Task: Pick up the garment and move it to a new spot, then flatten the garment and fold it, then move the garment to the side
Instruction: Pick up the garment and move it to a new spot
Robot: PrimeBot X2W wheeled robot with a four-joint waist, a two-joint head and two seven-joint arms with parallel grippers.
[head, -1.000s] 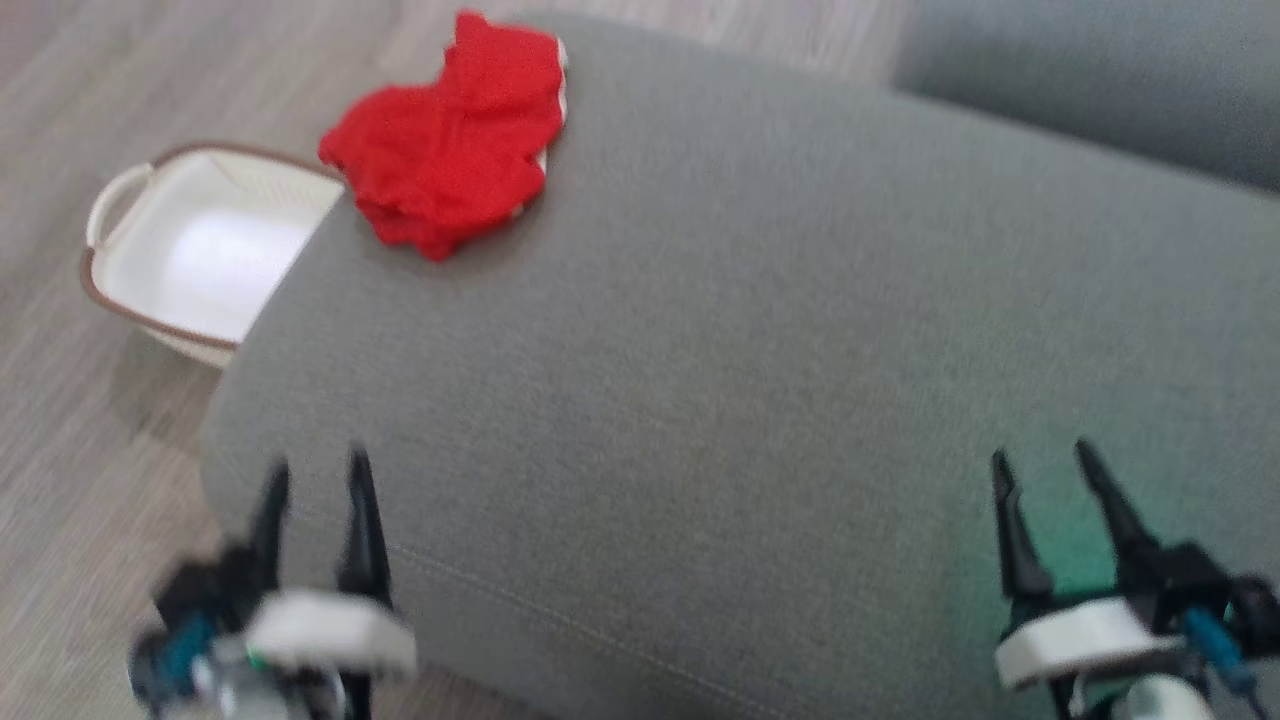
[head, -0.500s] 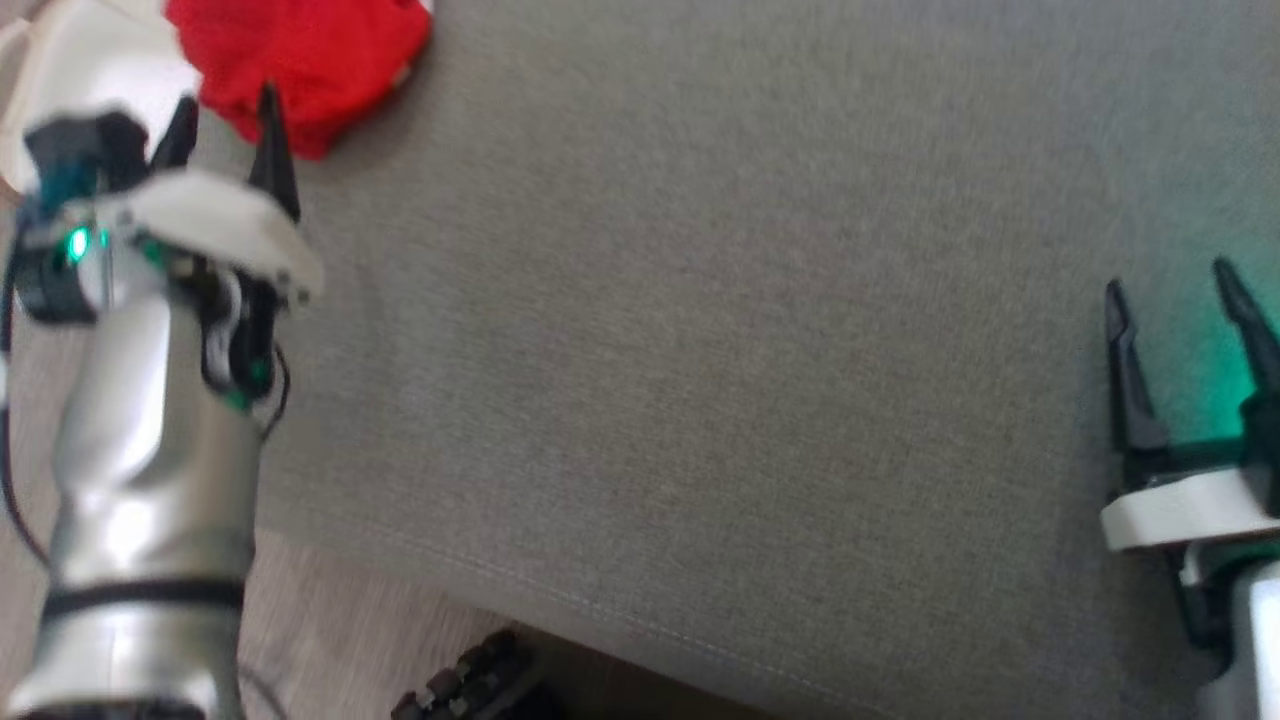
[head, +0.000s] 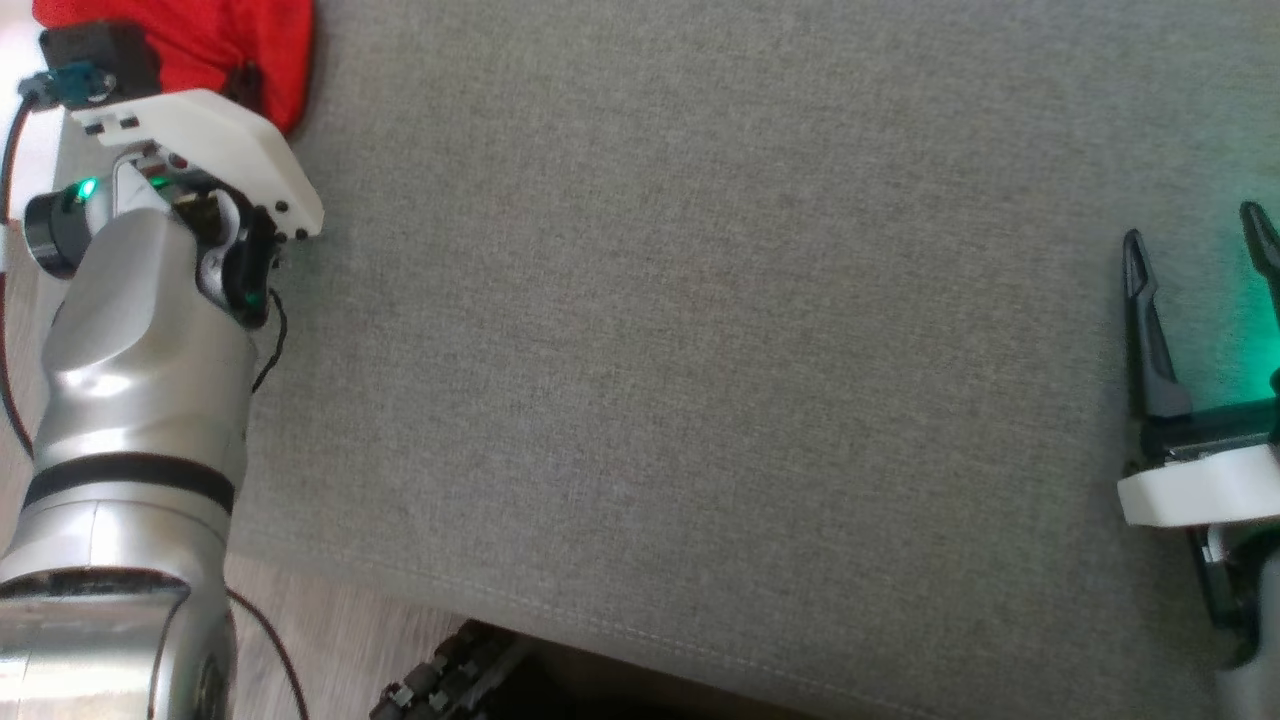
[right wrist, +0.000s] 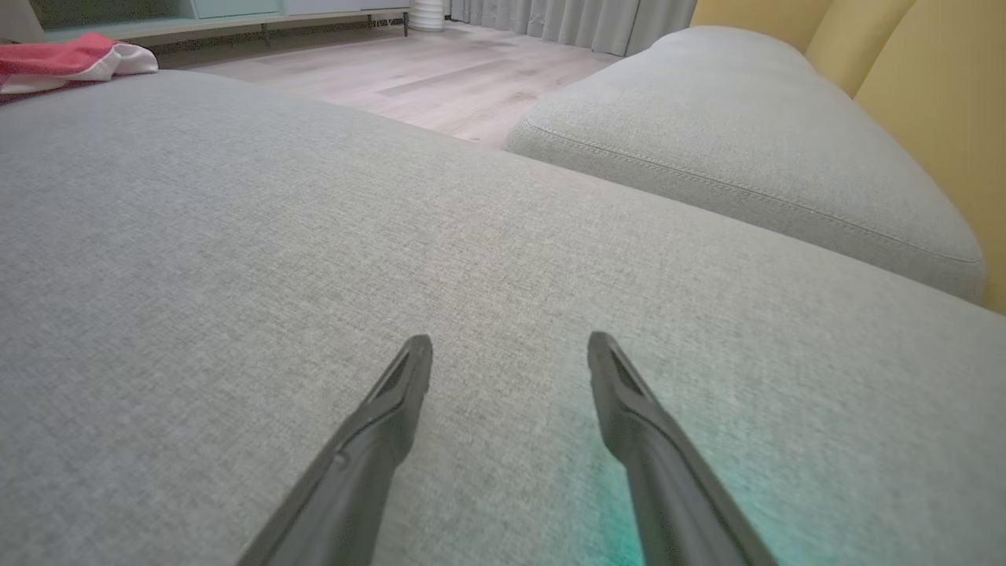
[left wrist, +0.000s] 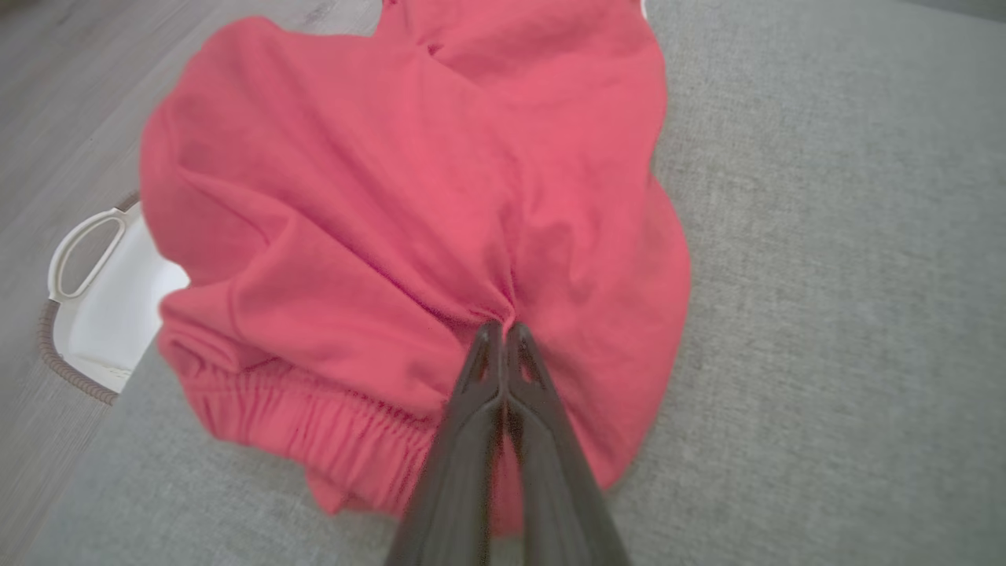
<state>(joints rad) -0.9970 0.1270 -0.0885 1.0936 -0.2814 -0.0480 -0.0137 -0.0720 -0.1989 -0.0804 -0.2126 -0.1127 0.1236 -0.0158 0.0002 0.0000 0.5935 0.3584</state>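
left end effector [left wrist: 503, 330] closed, pinching garment [left wrist: 369, 189]

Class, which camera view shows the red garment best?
The left wrist view: nearly the whole crumpled red garment shows close up, pinched by the left pincer. The head view catches one corner; the right wrist view, a distant edge.

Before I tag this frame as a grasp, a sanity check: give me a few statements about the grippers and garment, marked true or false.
1. The left gripper is shut on a fold of the red garment. True.
2. The right gripper is shut too. False: its fingers stand apart over the bare grey cushion, holding nothing.
3. The garment lies in the white basket. False: it lies on the cushion; the basket stands on the floor beside it.
4. A second cushion lies beyond the right gripper. True.
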